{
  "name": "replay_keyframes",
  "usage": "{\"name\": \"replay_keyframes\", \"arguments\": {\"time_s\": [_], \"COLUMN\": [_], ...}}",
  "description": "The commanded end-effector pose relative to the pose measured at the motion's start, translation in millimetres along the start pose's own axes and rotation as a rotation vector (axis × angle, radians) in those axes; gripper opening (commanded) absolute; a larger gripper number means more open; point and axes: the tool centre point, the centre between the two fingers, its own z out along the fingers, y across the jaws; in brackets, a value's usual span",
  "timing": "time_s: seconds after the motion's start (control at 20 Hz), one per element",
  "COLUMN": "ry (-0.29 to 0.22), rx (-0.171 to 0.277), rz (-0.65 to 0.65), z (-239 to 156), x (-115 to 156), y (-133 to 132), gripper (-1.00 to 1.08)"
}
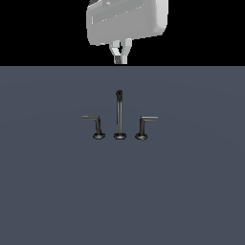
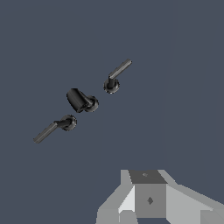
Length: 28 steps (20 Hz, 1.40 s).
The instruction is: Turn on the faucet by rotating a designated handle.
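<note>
The faucet stands on the grey floor in the exterior view: a tall thin spout [image 1: 119, 115] between two short L-shaped handles. The handle [image 1: 144, 126] with its lever reaching toward the exterior view's right stands right of the spout. The mirrored handle [image 1: 95, 125] stands to the left. My gripper [image 1: 119, 59] hangs high and far behind the spout, its fingers drawn together, holding nothing. In the wrist view the spout [image 2: 81, 100] lies between the two handles [image 2: 54, 127] [image 2: 116, 75], and my gripper [image 2: 148, 199] is well apart from them.
A flat dark grey floor [image 1: 191, 191] spreads all round the faucet. The white body of the arm's hand [image 1: 127, 21] fills the top of the exterior view against a black background.
</note>
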Motion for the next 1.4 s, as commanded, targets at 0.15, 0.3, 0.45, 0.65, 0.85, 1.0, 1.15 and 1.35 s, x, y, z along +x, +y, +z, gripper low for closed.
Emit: {"name": "replay_keyframes", "arguments": {"time_s": [0.15,0.3,0.45,0.65,0.85,1.0,1.15,1.35], "ry": [-0.007,-0.011,-0.014,-0.018,-0.023,-0.026,-0.029,-0.033], "rx": [0.002,0.003,0.003,0.003,0.003,0.003,0.003,0.004], "rz": [0.134,0.206,0.281,0.382,0.487,0.566,0.636,0.712], "z": [35.2,54.4,74.0,100.8,128.5,149.2,167.3,186.8], "x": [28.7,45.3,62.7,87.0,112.6,132.0,149.0,167.5], "y": [-14.8,-21.1,-26.1,-30.7,-32.8,-32.6,-31.1,-28.2], "gripper": [-1.00,-1.00,-1.00,-1.00,-1.00,-1.00,-1.00,-1.00]}}
